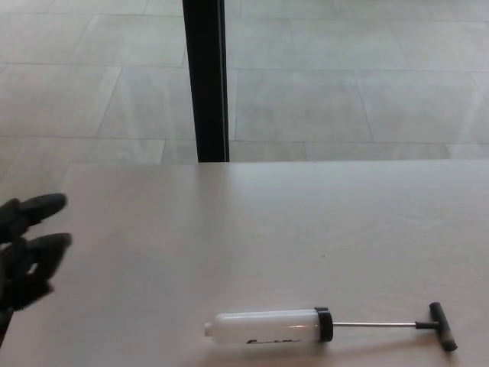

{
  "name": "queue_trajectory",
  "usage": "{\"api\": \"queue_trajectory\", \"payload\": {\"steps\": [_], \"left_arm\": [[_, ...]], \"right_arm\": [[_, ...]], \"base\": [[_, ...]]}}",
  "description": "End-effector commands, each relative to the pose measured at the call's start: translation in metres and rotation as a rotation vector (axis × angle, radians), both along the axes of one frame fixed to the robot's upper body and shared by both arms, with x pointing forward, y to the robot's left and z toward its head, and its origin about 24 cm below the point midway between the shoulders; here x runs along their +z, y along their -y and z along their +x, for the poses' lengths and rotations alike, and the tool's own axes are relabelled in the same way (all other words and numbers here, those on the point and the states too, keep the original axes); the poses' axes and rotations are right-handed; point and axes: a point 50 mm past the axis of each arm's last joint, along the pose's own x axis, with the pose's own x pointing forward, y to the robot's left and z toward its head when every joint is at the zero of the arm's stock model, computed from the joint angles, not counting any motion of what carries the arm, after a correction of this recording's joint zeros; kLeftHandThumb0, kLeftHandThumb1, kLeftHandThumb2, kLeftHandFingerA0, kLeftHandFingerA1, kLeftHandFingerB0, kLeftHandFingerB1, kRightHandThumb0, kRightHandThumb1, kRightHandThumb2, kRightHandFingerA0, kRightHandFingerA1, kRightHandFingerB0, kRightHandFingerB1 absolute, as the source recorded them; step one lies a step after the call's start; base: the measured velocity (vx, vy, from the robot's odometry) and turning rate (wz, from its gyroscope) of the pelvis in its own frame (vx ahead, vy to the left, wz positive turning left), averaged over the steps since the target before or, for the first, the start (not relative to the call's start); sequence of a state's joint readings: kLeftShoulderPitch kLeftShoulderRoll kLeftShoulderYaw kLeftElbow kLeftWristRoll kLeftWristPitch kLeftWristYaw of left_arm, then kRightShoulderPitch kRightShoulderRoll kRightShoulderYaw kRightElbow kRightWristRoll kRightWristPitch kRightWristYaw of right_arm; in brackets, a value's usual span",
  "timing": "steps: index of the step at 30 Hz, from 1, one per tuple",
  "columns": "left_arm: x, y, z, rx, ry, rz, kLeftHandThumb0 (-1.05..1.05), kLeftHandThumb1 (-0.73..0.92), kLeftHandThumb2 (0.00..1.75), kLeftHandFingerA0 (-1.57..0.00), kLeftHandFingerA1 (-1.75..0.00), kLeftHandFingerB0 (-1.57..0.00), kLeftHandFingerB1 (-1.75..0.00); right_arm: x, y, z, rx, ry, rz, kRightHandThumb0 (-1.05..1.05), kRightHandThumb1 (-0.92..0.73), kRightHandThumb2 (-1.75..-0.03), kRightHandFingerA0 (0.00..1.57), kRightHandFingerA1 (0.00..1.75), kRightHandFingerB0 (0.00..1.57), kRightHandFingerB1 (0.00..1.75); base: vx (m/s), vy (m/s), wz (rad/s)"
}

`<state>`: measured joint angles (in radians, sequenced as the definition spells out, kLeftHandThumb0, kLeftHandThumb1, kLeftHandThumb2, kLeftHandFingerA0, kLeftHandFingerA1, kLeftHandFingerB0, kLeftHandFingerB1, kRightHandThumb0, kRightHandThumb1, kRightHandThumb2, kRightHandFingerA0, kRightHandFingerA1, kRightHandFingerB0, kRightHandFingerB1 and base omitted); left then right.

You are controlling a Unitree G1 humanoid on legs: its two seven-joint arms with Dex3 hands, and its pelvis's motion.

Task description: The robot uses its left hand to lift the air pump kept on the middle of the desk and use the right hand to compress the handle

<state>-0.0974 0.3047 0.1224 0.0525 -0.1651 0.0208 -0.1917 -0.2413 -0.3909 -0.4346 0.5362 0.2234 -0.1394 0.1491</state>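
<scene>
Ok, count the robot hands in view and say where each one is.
1. The left hand is at the picture's left edge, over the desk's left side, fingers apart, well left of the air pump. The right hand is not in view.

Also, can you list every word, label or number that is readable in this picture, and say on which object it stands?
Dark script print on the white barrel of the air pump: too blurred to read.
Desk, pump handle and left robot hand: no text visible.
</scene>
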Motion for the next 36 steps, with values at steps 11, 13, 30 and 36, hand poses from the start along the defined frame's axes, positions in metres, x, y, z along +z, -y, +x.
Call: {"api": "queue_trajectory", "payload": {"steps": [11, 13, 30, 36], "left_arm": [[-0.014, 0.104, 0.007, -0.394, -0.140, 0.390, -0.68, 0.74, 0.62, -0.45, -0.69, -0.43, -0.53], [-0.016, 0.105, 0.006, -0.413, -0.157, 0.454, -0.68, 0.74, 0.62, -0.42, -0.66, -0.42, -0.51], [-0.010, 0.126, 0.008, -0.542, -0.130, 1.297, -1.05, 0.64, 1.05, 0.00, -0.20, -0.10, -0.28], [-0.014, 0.133, 0.009, -0.478, -0.098, 1.342, -1.05, 0.65, 1.05, 0.00, -0.21, -0.07, -0.29]], "right_arm": [[0.001, -0.077, 0.029, 0.275, 0.004, -0.171, -1.05, -0.92, -0.81, 0.26, 1.21, 0.22, 0.99], [0.003, -0.077, 0.029, 0.276, 0.007, -0.169, -1.05, -0.92, -0.80, 0.29, 1.18, 0.27, 0.98], [0.014, -0.073, 0.021, 0.247, 0.026, -0.148, -1.05, -0.92, -0.76, 0.48, 0.91, 0.48, 0.71], [0.020, -0.074, 0.018, 0.244, 0.051, -0.151, -1.01, -0.92, -0.80, 0.50, 0.86, 0.49, 0.63]], "base": [[0.00, 0.000, 0.00], [0.00, 0.000, 0.00], [0.00, 0.000, 0.00], [0.00, 0.000, 0.00]]}}
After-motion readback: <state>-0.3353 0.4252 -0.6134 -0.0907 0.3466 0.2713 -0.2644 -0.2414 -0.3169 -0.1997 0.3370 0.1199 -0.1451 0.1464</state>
